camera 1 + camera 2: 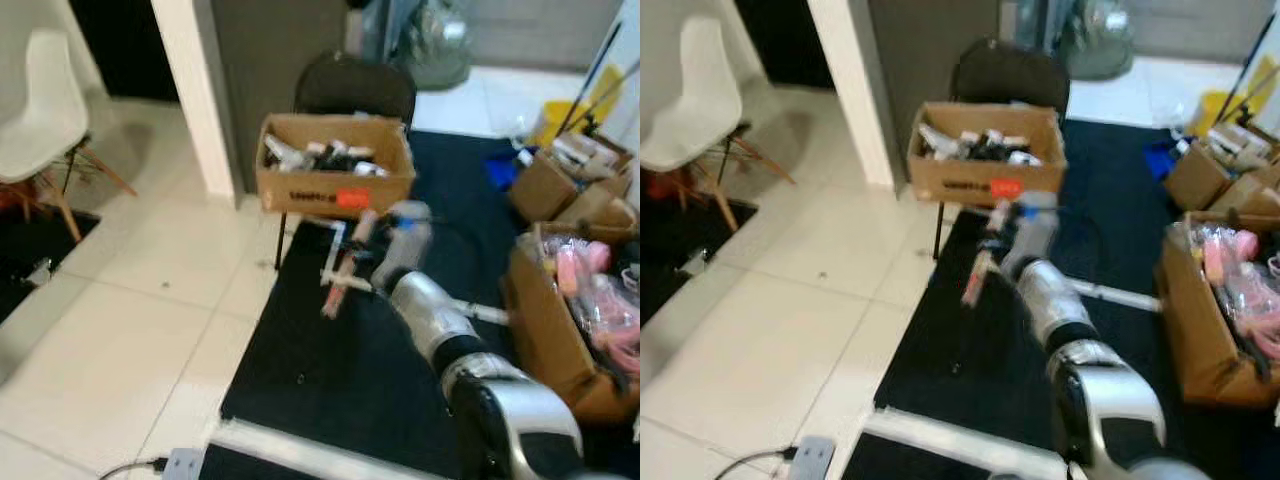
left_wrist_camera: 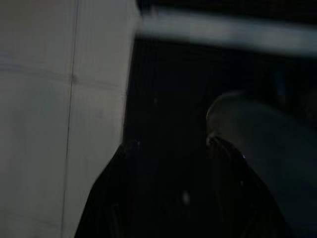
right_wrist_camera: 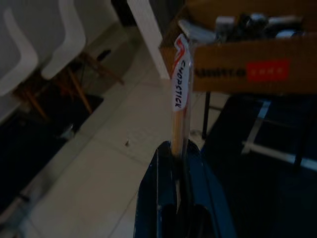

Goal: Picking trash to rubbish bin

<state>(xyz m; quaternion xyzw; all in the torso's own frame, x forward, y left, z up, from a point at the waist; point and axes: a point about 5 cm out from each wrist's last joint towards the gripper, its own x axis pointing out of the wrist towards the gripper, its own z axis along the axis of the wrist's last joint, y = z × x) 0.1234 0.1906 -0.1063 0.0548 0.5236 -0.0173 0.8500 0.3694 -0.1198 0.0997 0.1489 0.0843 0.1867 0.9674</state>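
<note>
Upright, chopstick packet (image 3: 179, 94) in right gripper (image 3: 179, 154).

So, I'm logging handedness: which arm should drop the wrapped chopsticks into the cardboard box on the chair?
Right. The right gripper already clamps the wrapped chopsticks, stretched toward the cardboard box. The left arm hangs low over the floor.

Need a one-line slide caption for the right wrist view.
Right gripper shut on a wrapped chopstick packet, held out toward the cardboard box of trash on the chair.

White chair (image 1: 45, 105) stands on pale tiled floor (image 1: 150, 310); dark rug (image 1: 350, 370) adjoins; cardboard box sits to the right.
</note>
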